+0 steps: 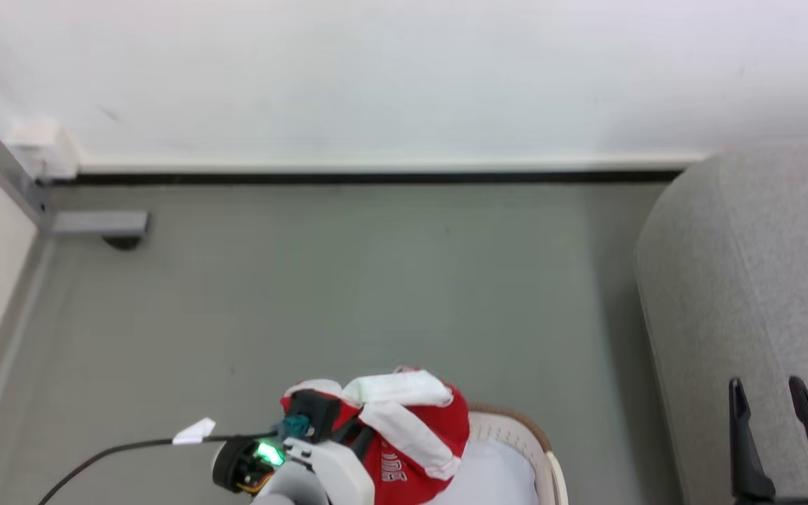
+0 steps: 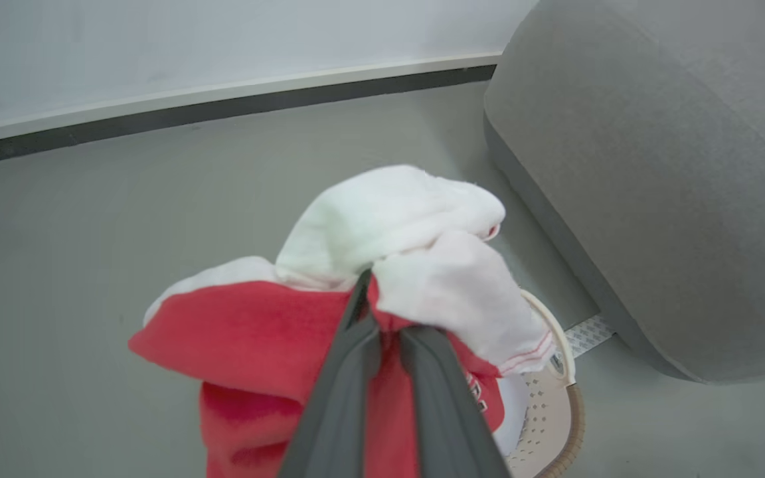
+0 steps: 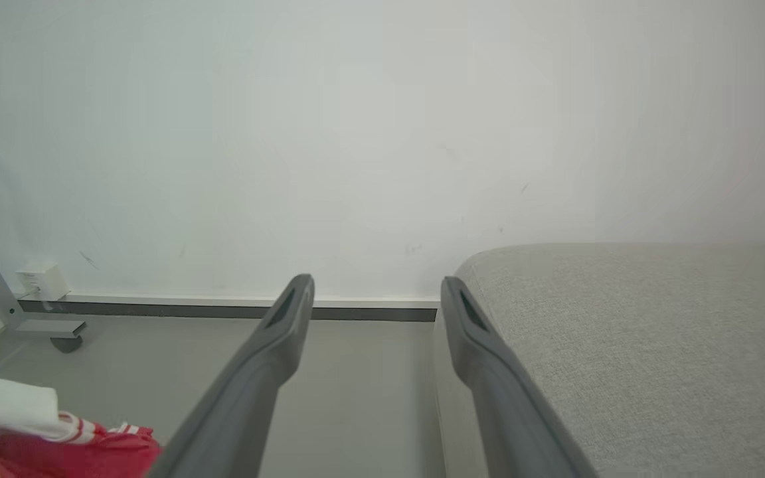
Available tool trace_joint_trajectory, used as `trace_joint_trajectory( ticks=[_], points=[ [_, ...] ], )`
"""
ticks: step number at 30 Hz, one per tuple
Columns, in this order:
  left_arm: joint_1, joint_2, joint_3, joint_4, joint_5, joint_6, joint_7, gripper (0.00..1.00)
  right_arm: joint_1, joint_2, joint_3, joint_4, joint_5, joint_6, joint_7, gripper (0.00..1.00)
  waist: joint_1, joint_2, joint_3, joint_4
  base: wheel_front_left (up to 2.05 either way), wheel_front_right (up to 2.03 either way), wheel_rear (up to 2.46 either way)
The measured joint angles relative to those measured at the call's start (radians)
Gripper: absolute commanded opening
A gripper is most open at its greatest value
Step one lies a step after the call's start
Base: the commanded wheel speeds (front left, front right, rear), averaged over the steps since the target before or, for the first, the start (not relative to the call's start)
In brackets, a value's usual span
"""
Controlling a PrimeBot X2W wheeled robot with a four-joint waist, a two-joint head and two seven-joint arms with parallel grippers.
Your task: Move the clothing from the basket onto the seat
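Red soft fabric with white trim and white striped cuffs, the sports jersey (image 2: 256, 332) hangs bunched from the left gripper (image 2: 370, 299). The gripper's two long dark fingers are pinched together on a fold where the red meets a white cuff. The bundle is raised above the oval cream-white plastic laundry basket with its brown woven-look rim (image 2: 558, 411). The basket stands on the grey floor (image 1: 376, 280), near the large light grey upholstered sofa (image 2: 655, 199). A plain pale cloth (image 1: 488, 470) lies in the basket under the jersey. The right gripper (image 1: 766, 386) is near the sofa's end, fingers apart with nothing between them.

The jersey looks light, limp and shapeless, so it should drape and swing rather than hold any form. It is not fragile, and its slightly fuzzy weave seems unlikely to slip. A pinch through several gathered layers, as here, should hold better than a single edge. The free-hanging red tail is the concern: it could catch on the basket rim or the sofa's rounded edge unless carried high.
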Motion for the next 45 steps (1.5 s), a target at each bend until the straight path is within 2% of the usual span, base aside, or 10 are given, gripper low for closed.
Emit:
trace_joint_trajectory(
  ticks=[7, 12, 17, 23, 26, 32, 37, 41, 45],
  points=[
    [0.121, 0.104, 0.031, -0.334, -0.020, 0.081, 0.101, 0.00, 0.064, -0.003, -0.006, 0.001, 0.000, 0.000, 0.000, 1.00, 0.0000, 0.0000, -0.121, 0.014, 0.00, 0.00, 0.00],
    [0.178, 0.174, 0.056, -0.532, -0.031, 0.135, 0.168, 0.00, 0.069, -0.013, 0.016, -0.003, -0.003, 0.000, 0.000, 1.00, 0.0000, 0.0000, -0.159, 0.004, 0.00, 0.00, 0.00],
    [0.205, 0.218, 0.070, -0.649, -0.034, 0.168, 0.212, 0.00, 0.066, -0.044, 0.051, -0.016, -0.011, 0.000, 0.000, 1.00, 0.0002, 0.0000, -0.166, -0.010, 0.00, 0.00, 0.00],
    [0.212, 0.236, 0.068, -0.715, -0.034, 0.178, 0.242, 0.00, 0.039, -0.098, 0.116, -0.048, -0.010, 0.000, 0.000, 1.00, 0.0003, 0.0000, -0.165, -0.015, 0.00, 0.00, 0.00],
    [0.211, 0.237, 0.062, -0.737, -0.034, 0.178, 0.251, 0.00, 0.017, -0.134, 0.194, -0.079, 0.000, 0.000, 0.000, 1.00, 0.0004, 0.0000, -0.166, -0.016, 0.00, 0.00, 0.00],
    [0.184, 0.237, 0.052, -0.755, -0.032, 0.176, 0.268, 0.00, -0.053, -0.243, 0.418, -0.142, 0.046, 0.000, 0.002, 1.00, 0.0005, 0.0000, -0.172, -0.011, 0.00, 0.00, 0.00],
    [0.157, 0.227, 0.035, -0.763, -0.027, 0.164, 0.277, 0.00, -0.153, -0.316, 0.621, -0.172, 0.067, 0.000, 0.067, 1.00, 0.0005, 0.0000, -0.175, -0.007, 0.00, 0.00, 0.00],
    [0.132, 0.215, 0.012, -0.772, -0.009, 0.153, 0.286, 0.00, -0.248, -0.331, 0.748, -0.131, 0.077, 0.000, 0.097, 1.00, 0.0005, 0.0000, -0.171, -0.003, 0.00, 0.00, 0.00],
    [0.112, 0.205, -0.011, -0.777, -0.003, 0.140, 0.296, 0.00, -0.326, -0.310, 0.843, -0.041, 0.100, 0.000, 0.097, 1.00, 0.0005, 0.0000, -0.168, 0.004, 0.00, 0.00, 0.00]
  ],
)
